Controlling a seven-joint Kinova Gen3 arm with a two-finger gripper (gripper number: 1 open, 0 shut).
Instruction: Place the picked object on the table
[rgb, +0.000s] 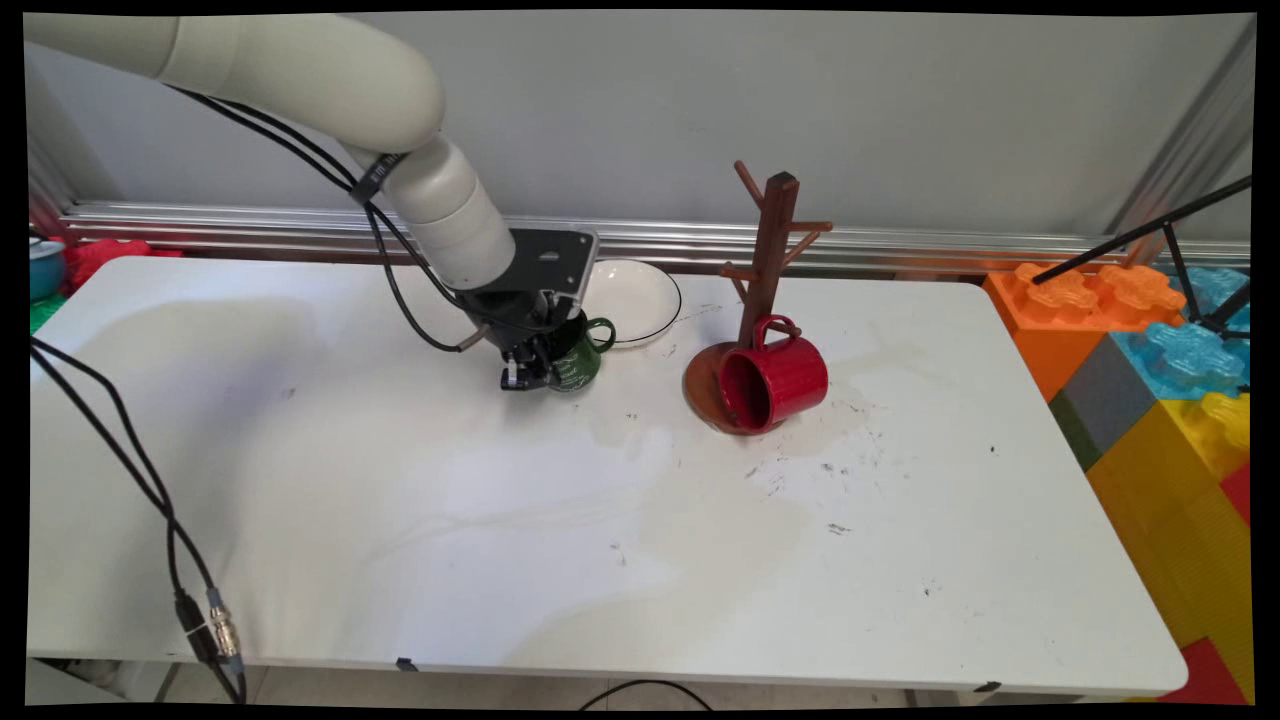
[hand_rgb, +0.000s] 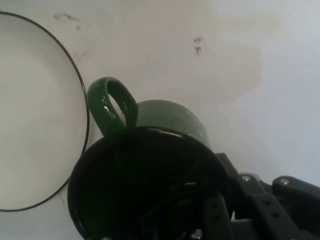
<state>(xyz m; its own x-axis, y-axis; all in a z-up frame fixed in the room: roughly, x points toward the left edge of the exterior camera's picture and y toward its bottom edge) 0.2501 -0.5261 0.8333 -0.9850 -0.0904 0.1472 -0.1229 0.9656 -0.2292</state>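
Tool (rgb: 527, 372) low over the white counter (rgb: 400, 520), set at the rim of a dark green glazed mug with a black interior (rgb: 578, 360). In the hand view one finger reaches down inside the mug's mouth and the linkage runs outside its wall; fingers closed on the rim, mug gripped. Mug (hand_rgb: 150, 170) tilted, loop handle pointing toward a white round plate with a thin black rim (rgb: 632, 298). Plate just beside the mug, at the counter's far edge. Further right, a brown wooden mug tree with a round base (rgb: 768, 262) stands upright. A red ceramic mug (rgb: 772, 383) hangs from a low peg over that base, mouth toward the camera, handle uppermost against the trunk.
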